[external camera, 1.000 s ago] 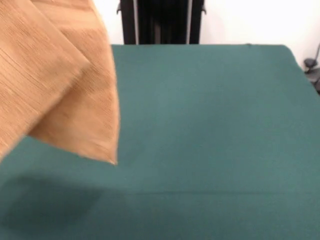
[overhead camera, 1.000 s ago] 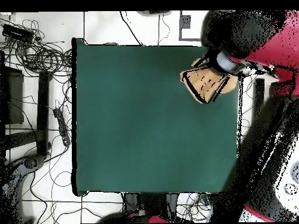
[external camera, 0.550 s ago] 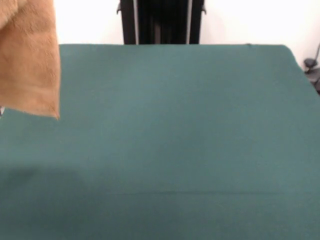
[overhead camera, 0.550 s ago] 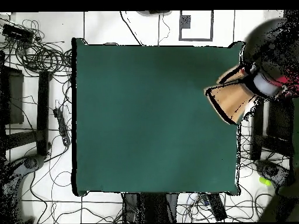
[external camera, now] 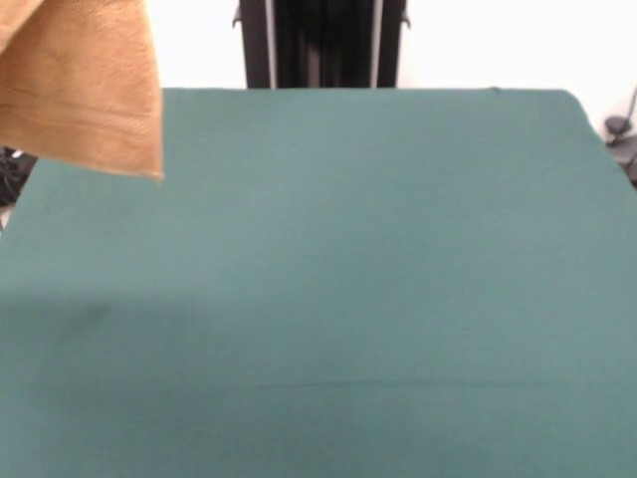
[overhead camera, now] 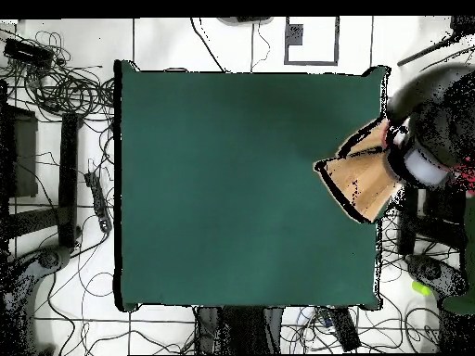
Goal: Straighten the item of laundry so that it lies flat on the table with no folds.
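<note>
The towel (external camera: 85,90) hangs in the air off the hand (overhead camera: 397,159), fanning out from it over the green bench's (overhead camera: 241,185) edge and clear of the cloth. The hand is clamped on it.

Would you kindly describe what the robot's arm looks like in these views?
Only the overhead view shows it: a bulky, rounded, dark arm at the table's edge, with a pale grey-white cylindrical section near its end. Its gripper cannot be made out.
</note>
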Available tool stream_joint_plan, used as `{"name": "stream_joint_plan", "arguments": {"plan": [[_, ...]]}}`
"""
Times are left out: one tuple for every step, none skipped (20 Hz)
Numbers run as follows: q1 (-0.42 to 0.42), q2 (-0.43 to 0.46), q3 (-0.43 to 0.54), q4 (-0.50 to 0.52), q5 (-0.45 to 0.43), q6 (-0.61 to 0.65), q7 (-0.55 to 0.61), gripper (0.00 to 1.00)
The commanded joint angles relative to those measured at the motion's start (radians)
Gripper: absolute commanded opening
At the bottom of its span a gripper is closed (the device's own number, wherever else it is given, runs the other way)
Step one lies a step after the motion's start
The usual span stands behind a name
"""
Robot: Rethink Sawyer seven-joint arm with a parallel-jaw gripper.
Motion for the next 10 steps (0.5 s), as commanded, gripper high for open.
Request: {"name": "stream_joint_plan", "arguments": {"plan": [[0.049, -0.057, 0.161, 0.269, 0.02, -0.019, -0.246, 0.0], [0.045, -0.065, 0.171, 0.284, 0.029, -0.028, -0.245, 0.0], [0.041, -0.072, 0.178, 0.294, 0.029, -0.033, -0.253, 0.0], [0.044, -0.076, 0.181, 0.294, 0.017, -0.031, -0.266, 0.0], [0.046, -0.079, 0.184, 0.295, 0.005, -0.026, -0.27, 0.0], [0.048, -0.082, 0.186, 0.296, -0.006, -0.02, -0.274, 0.0], [0.045, -0.086, 0.191, 0.304, -0.01, -0.022, -0.276, 0.0], [0.041, -0.093, 0.197, 0.318, -0.01, -0.031, -0.281, 0.0], [0.037, -0.1, 0.199, 0.332, -0.014, -0.044, -0.286, 0.0], [0.034, -0.111, 0.201, 0.349, -0.019, -0.059, -0.289, 0.0]]}}
